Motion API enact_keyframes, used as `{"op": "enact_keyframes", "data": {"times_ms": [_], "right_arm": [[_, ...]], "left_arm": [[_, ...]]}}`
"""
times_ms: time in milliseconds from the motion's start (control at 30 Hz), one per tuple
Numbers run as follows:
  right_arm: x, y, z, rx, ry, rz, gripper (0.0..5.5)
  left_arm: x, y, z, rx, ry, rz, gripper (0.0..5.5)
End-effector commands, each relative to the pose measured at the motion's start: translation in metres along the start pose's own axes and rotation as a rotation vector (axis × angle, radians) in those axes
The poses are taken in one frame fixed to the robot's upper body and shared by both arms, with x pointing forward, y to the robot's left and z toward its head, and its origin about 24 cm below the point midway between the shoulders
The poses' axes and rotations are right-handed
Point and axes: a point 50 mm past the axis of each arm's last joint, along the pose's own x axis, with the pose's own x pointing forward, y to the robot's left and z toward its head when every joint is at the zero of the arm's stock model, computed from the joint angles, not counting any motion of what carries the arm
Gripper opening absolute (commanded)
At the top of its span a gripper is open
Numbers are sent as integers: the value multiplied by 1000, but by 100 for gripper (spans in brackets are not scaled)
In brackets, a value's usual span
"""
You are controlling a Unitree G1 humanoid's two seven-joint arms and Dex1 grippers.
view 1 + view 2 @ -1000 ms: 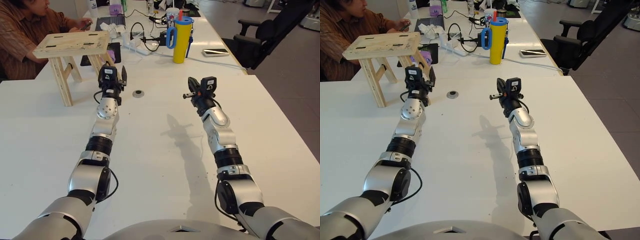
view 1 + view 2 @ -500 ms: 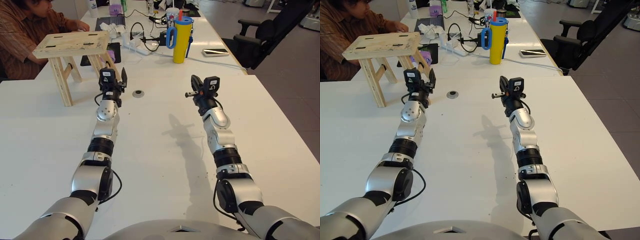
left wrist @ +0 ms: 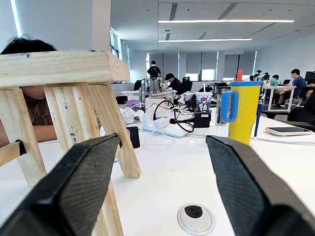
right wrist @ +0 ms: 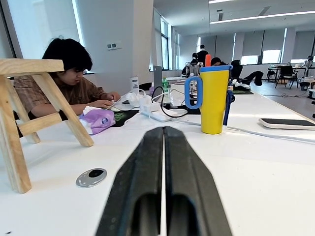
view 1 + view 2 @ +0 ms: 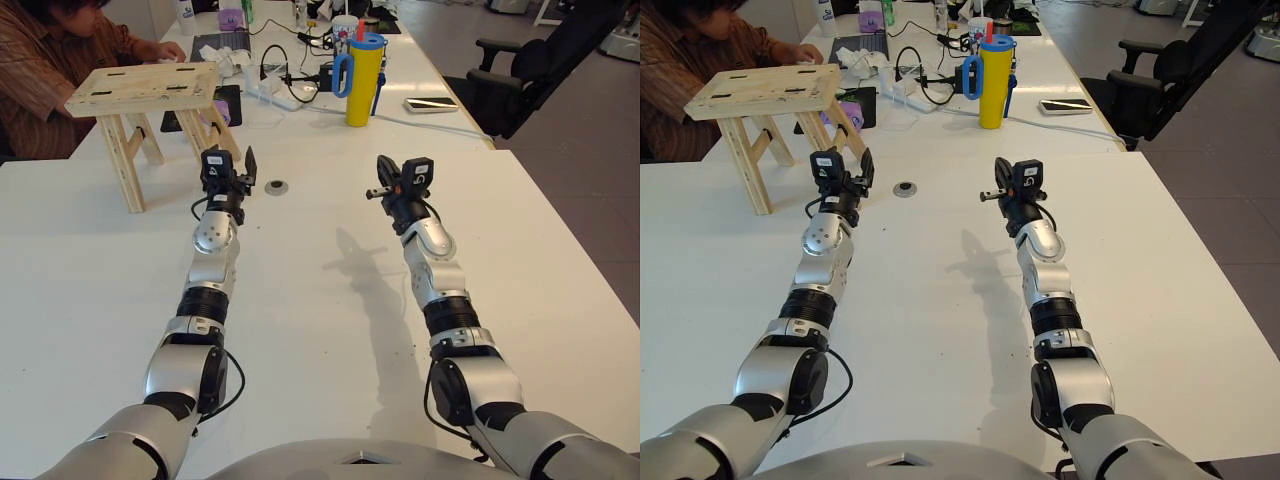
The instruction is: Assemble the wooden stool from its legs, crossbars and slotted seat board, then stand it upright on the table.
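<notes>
My left gripper (image 5: 232,164) hangs over the white table (image 5: 90,270) with its jaws spread wide and nothing between them, near the right legs of the wooden stool (image 5: 143,90), which stands upright and assembled at the table's far left. My right gripper (image 5: 384,168) is pressed fully closed on nothing, well apart from the stool, past a round cable port (image 5: 276,187)

Pincer (image 4: 164,133) pressed shut, stool (image 4: 28,66) and yellow tumbler (image 4: 215,101) beyond.
</notes>
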Motion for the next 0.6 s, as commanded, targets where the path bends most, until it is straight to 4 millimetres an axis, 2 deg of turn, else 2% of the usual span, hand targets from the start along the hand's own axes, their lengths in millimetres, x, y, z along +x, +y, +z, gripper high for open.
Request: {"op": "enact_keyframes", "data": {"times_ms": [33, 600], "right_arm": [[7, 2, 10, -8, -33, 13, 0], [8, -1, 10, -23, -30, 8, 0]], "left_arm": [[0, 3, 1, 1, -3, 4, 329], [-2, 1, -1, 6, -8, -24, 329]]}}
